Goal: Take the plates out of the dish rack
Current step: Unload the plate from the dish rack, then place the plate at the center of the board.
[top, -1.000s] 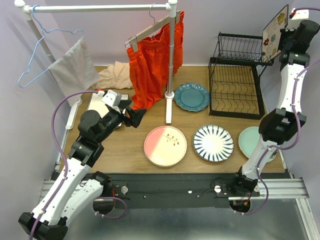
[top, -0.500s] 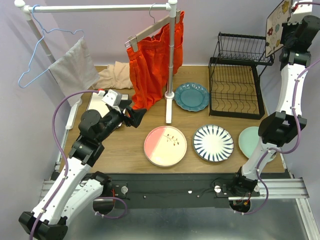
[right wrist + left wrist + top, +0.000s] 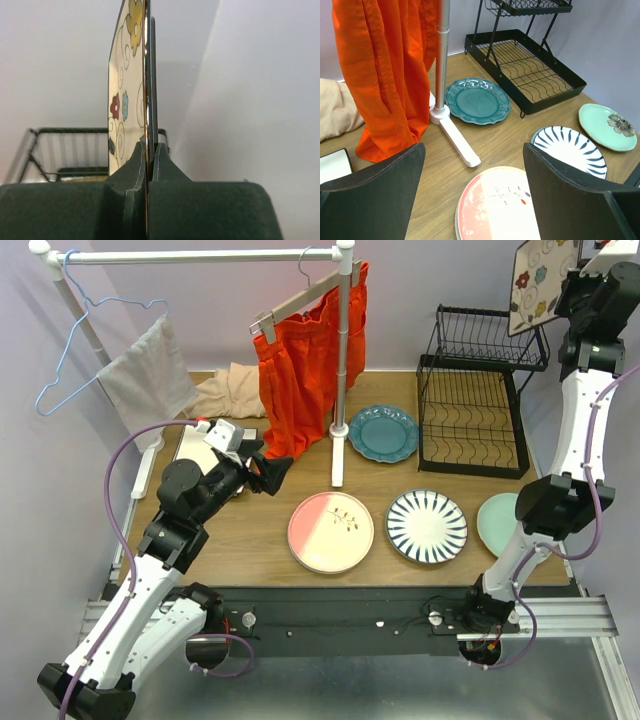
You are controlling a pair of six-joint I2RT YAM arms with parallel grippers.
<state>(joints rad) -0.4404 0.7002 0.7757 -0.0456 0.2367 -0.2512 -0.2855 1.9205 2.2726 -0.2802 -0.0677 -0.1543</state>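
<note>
The black wire dish rack point(image 3: 470, 405) point(image 3: 525, 65) stands at the back right with no plates showing in it. High above its right end, my right gripper point(image 3: 573, 290) point(image 3: 149, 150) is shut on the edge of a square flowered plate point(image 3: 538, 278) point(image 3: 126, 90), held upright. On the table lie a teal plate point(image 3: 383, 433) point(image 3: 477, 100), a pink and cream plate point(image 3: 330, 531) point(image 3: 497, 205), a blue-striped plate point(image 3: 426, 525) point(image 3: 568, 150) and a mint plate point(image 3: 500, 520) point(image 3: 607, 127), the last partly behind the right arm. My left gripper point(image 3: 270, 472) point(image 3: 472, 165) hangs open and empty left of the pink plate.
A white clothes rail point(image 3: 344, 360) stands on the table with an orange garment point(image 3: 300, 360) point(image 3: 390, 70), a blue hanger point(image 3: 95, 335) and a grey cloth point(image 3: 148, 380). Beige cloth point(image 3: 228, 390) lies at the back. A flat white square thing point(image 3: 192, 452) lies under the left arm.
The right gripper has lifted the flowered plate higher and a little to the left, up to the top edge of the view. The left arm has not moved.
</note>
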